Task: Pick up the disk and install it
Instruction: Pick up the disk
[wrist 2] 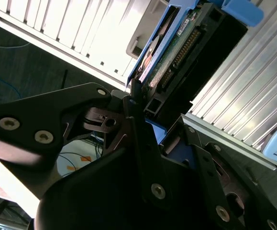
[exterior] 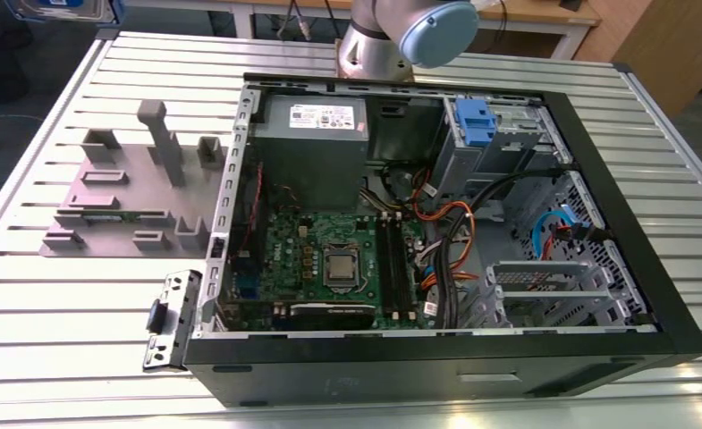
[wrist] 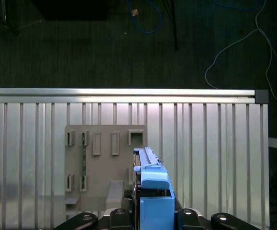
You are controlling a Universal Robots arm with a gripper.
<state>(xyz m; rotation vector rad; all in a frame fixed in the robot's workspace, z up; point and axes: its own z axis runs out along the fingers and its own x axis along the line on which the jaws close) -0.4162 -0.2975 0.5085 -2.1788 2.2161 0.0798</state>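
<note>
Currently black fingers (wrist 2: 140, 143) clamp the silver hard drive in its blue plastic bracket (wrist: 151, 194) edge-on between them; hold it firm and square.

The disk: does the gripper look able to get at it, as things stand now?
It seems so, yes: the gripper is shut on the disk and holds it in the air above the slatted table, so nothing stands between them.
</note>
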